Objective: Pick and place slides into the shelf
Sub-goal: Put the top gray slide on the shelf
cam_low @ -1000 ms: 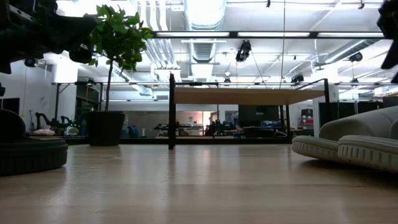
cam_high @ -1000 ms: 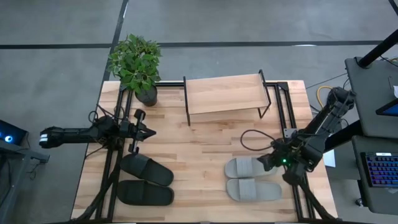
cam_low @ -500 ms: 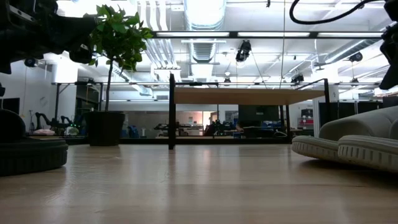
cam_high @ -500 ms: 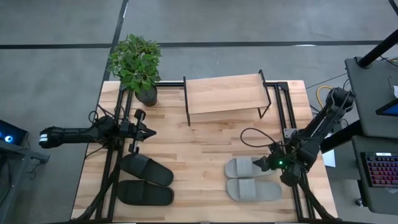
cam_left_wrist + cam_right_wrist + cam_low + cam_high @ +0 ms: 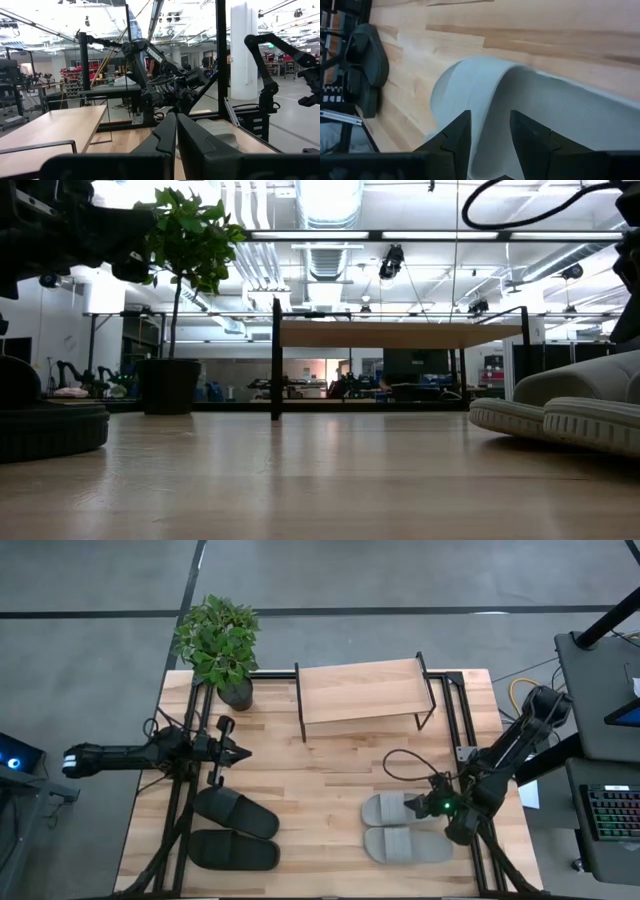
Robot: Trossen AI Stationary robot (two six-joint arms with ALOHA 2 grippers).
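Two light grey slides lie sole-down near the table's right edge, the far one (image 5: 392,808) and the near one (image 5: 405,845); both also show in the low view (image 5: 560,412). Two black slides (image 5: 235,812) (image 5: 232,852) lie at the near left. The shelf (image 5: 362,690) stands on its black legs at the far middle. My right gripper (image 5: 418,806) is open and low over the far grey slide's strap (image 5: 485,85), its fingers (image 5: 457,137) apart above it; no touch shows. My left gripper (image 5: 238,752) (image 5: 176,135) is shut and hovers above the table, beyond the black slides.
A potted plant (image 5: 218,640) stands at the far left corner, beside the shelf. Black frame rails (image 5: 180,810) run along both table sides. A cable (image 5: 400,762) loops from the right arm. Bare wood (image 5: 320,810) lies between the two pairs of slides.
My right gripper has moved toward the table's left and down a little, over the far grey slide. The slides and my left arm have stayed where they were.
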